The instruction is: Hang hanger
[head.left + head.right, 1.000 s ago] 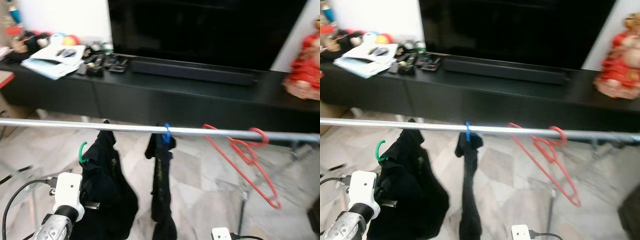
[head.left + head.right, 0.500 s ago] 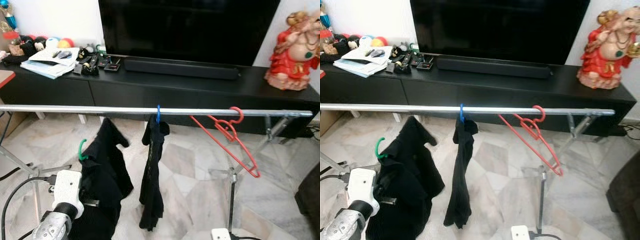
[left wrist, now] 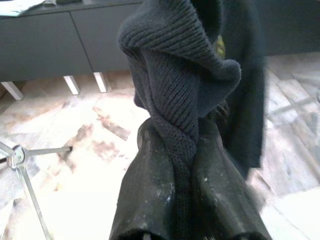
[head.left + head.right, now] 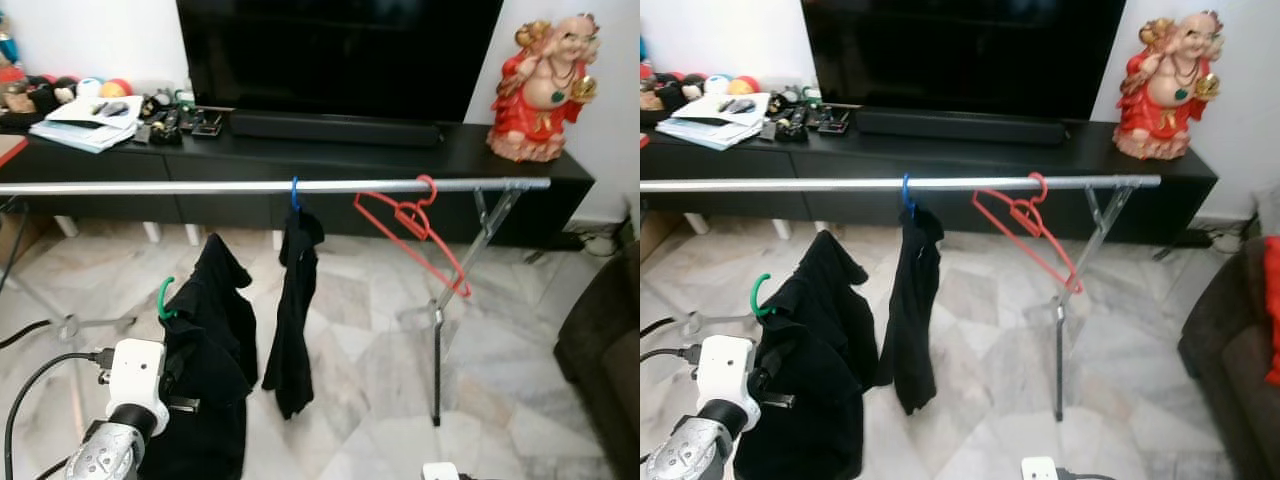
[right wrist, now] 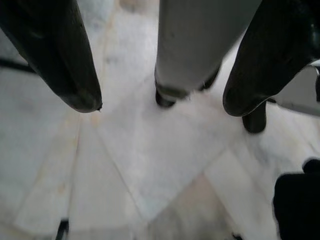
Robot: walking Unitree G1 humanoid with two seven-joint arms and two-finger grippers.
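Since the earlier frame my head camera has drawn back, bringing the rail's [image 4: 200, 187] far end and stand into view. My left jaws [image 3: 187, 165] clamp the black garment [image 4: 205, 370] on its green hanger [image 4: 163, 298], held below the rail, still unhung; my right jaws [image 5: 160, 102] hang wide and empty above the floor.

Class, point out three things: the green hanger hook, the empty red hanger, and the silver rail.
green hanger hook [image 4: 163, 298], left eye view, on the curved hook.
red hanger [image 4: 412, 218], left eye view, on its neck below the hook.
silver rail [image 4: 150, 187], left eye view, on a bare stretch.
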